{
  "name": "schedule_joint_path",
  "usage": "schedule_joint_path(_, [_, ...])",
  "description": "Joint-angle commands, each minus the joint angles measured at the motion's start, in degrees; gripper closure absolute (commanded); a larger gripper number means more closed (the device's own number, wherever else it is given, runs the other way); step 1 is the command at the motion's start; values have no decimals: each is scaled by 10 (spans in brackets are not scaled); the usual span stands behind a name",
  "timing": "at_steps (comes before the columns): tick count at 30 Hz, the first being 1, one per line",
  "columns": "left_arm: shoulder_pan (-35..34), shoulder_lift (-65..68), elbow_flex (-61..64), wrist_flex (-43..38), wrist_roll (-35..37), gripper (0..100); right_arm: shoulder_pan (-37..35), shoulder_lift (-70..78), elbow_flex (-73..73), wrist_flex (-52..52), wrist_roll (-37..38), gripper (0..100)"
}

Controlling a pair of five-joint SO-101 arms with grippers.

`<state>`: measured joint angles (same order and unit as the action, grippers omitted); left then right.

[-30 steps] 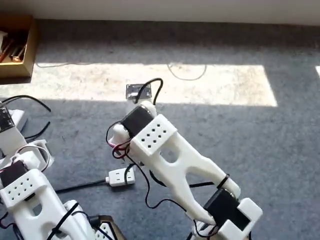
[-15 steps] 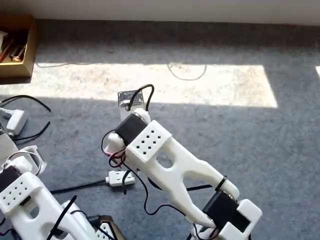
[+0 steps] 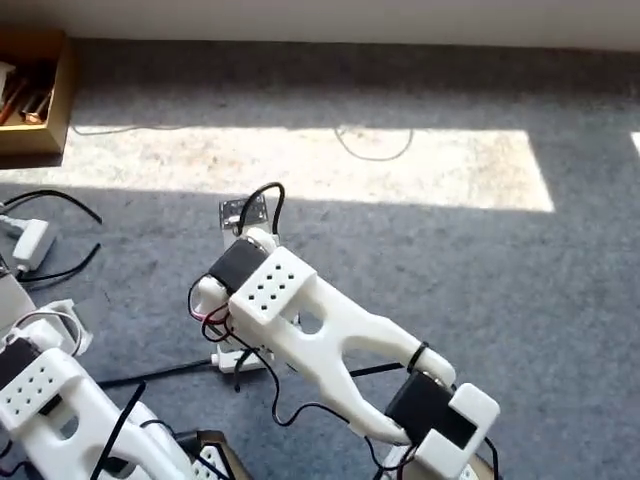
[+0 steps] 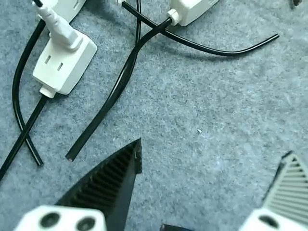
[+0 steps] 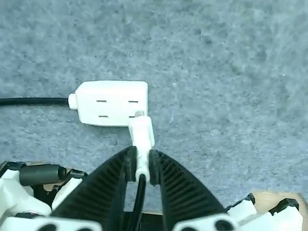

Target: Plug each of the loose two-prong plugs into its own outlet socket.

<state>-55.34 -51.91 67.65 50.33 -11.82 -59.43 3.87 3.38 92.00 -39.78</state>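
My right gripper (image 5: 141, 155) is shut on a white two-prong plug (image 5: 141, 132) with its black cord running back between the fingers. The plug's tip touches the face of a white outlet block (image 5: 110, 102) lying on the carpet; I cannot tell whether the prongs are inside the slots. From above, the right arm (image 3: 290, 310) covers part of that outlet block (image 3: 232, 359). My left gripper (image 4: 211, 151) hangs open above bare carpet. Beyond it lies a second white outlet (image 4: 62, 62) with a white plug (image 4: 58, 28) seated in it, and another white plug body (image 4: 192, 8) on a black cord.
Black cords (image 4: 115, 86) cross the carpet near the left gripper, one ending in a cut tip. A white outlet with cords (image 3: 30, 240) lies at the far left. A wooden box (image 3: 35, 100) stands at the back left. A thin cable loop (image 3: 375, 150) lies in the sunlit strip.
The right arm has swung toward the front left and lowered over the outlet block. The left arm has drawn slightly back toward the front left corner.
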Motion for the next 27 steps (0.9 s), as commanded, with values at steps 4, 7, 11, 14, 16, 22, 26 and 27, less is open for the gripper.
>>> schedule_joint_path(4, [-10, 0, -3, -10, -4, 579, 5, -10, -38, 3, -9, 993])
schedule_joint_path(7, [-10, 0, -3, -10, -4, 579, 5, -9, -40, 1, -8, 993])
schedule_joint_path(11, [-10, 0, -3, -10, -4, 579, 7, -8, -40, 1, -10, 993])
schedule_joint_path(14, [-10, 0, -3, -10, -4, 579, 6, -8, -36, -11, -12, 993])
schedule_joint_path(16, [-10, 0, -3, -9, -4, 579, 7, -8, -35, -27, -12, 993])
schedule_joint_path(22, [-10, 0, -3, -8, -4, 579, 8, 18, -37, -33, -13, 993])
schedule_joint_path(26, [-11, 0, -3, -8, -17, 579, 9, 57, -39, -28, -13, 993])
schedule_joint_path(27, [-11, 0, -3, -8, -19, 579, 11, 58, -40, -26, -13, 993])
